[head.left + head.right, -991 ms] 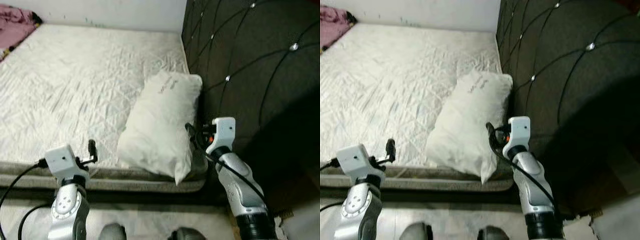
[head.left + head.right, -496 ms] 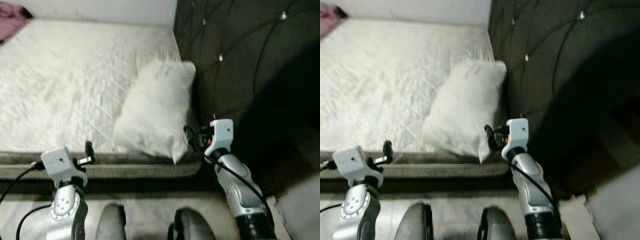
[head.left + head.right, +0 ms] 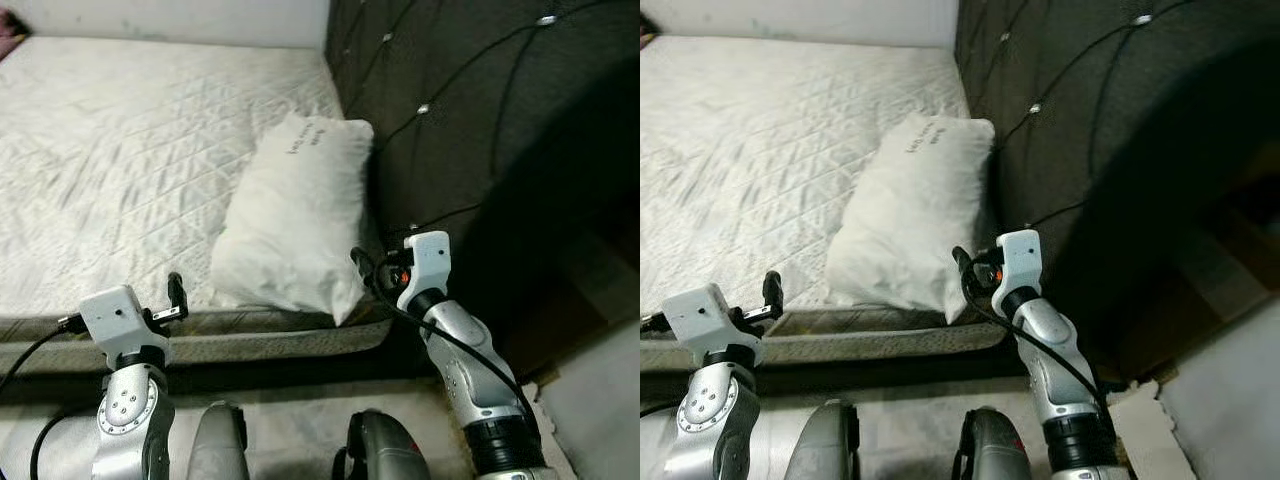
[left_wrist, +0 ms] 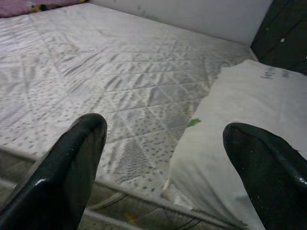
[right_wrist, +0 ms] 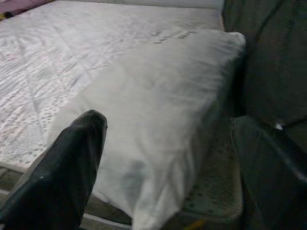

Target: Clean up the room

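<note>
White pillow (image 3: 295,225) lying on the quilted mattress (image 3: 120,150), at about eleven o'clock from the middle of the head view, long side against the dark tufted headboard (image 3: 480,130), near corner reaching the bed's front edge. Left gripper (image 4: 163,158) at seven o'clock before the mattress edge, fingers (image 4: 72,163) spread wide, holding nothing. Right gripper (image 5: 168,163) at five o'clock, close to the pillow's near corner, fingers (image 5: 67,163) also wide apart and empty.
</note>
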Controlling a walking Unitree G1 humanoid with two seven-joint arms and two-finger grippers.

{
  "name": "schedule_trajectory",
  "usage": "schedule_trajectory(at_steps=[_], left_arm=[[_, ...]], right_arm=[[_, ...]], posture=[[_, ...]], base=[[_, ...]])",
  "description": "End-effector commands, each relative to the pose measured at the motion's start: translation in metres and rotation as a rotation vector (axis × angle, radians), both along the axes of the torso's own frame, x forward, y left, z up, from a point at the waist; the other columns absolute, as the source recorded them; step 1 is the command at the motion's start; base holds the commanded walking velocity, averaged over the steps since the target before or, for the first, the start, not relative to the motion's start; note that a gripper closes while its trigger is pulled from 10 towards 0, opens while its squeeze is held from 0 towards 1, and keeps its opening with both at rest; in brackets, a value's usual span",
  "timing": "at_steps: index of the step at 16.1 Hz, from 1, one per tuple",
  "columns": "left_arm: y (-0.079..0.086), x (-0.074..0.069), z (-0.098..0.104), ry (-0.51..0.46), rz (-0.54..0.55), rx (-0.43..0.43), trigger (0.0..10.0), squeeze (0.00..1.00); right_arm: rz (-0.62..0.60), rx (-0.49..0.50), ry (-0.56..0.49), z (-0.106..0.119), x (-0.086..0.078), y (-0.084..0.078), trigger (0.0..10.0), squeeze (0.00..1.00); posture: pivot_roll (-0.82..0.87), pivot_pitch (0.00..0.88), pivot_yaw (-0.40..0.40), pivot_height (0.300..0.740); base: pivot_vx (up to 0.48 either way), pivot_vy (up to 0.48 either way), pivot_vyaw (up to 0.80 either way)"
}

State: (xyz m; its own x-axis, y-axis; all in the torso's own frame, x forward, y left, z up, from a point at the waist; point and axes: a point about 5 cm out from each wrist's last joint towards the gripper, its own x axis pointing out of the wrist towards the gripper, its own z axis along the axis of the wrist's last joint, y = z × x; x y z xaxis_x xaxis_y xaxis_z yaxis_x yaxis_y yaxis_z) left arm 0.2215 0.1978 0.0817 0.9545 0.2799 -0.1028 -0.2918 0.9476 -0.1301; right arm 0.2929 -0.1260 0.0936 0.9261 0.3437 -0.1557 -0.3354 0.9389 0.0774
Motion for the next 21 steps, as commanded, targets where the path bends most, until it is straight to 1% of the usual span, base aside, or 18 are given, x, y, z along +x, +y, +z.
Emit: schedule_trajectory(at_steps=[1, 5, 11, 12, 15, 21], left_arm=[[-0.0038, 0.0013, 0.0013, -0.01, -0.016, -0.001, 10.0, 0.0], [-0.0044, 0.0003, 0.0002, -0.008, -0.014, -0.003, 10.0, 0.0], [-0.0045, 0.0028, 0.0017, -0.012, -0.032, 0.004, 10.0, 0.0], [-0.0033, 0.0027, -0.0008, 0.011, -0.017, 0.001, 10.0, 0.0], [-0.003, 0.0028, -0.0019, 0.019, -0.012, -0.009, 10.0, 0.0], [-0.0039, 0.0017, -0.0005, 0.024, -0.011, -0.016, 10.0, 0.0]], right_arm=[[-0.001, 0.005, 0.008, 0.0005, 0.0019, -0.0034, 10.0, 0.0], [0.014, 0.027, 0.01, 0.0, 0.0016, -0.0029, 10.0, 0.0], [0.017, 0.045, 0.001, 0.0021, 0.0034, -0.002, 10.0, 0.0], [0.029, 0.049, -0.007, 0.0029, 0.0026, -0.0009, 10.0, 0.0], [0.037, 0.049, -0.005, 0.0031, 0.002, -0.0008, 10.0, 0.0], [0.049, 0.044, 0.022, 0.0021, 0.0026, -0.001, 10.0, 0.0]], posture=[[-0.02, 0.027, -0.06, 0.66], [-0.01, 0.022, -0.07, 0.66], [-0.01, 0.031, -0.062, 0.66], [-0.01, 0.031, -0.062, 0.66], [-0.02, 0.04, -0.06, 0.66], [-0.02, 0.072, -0.067, 0.66]], base=[[0.48, 0.0, 0.0], [0.442, 0.0, 0.0], [0.442, 0.0, 0.0], [0.0, 0.0, 0.0], [0.0, 0.0, 0.77], [0.0, 0.0, 0.0]])
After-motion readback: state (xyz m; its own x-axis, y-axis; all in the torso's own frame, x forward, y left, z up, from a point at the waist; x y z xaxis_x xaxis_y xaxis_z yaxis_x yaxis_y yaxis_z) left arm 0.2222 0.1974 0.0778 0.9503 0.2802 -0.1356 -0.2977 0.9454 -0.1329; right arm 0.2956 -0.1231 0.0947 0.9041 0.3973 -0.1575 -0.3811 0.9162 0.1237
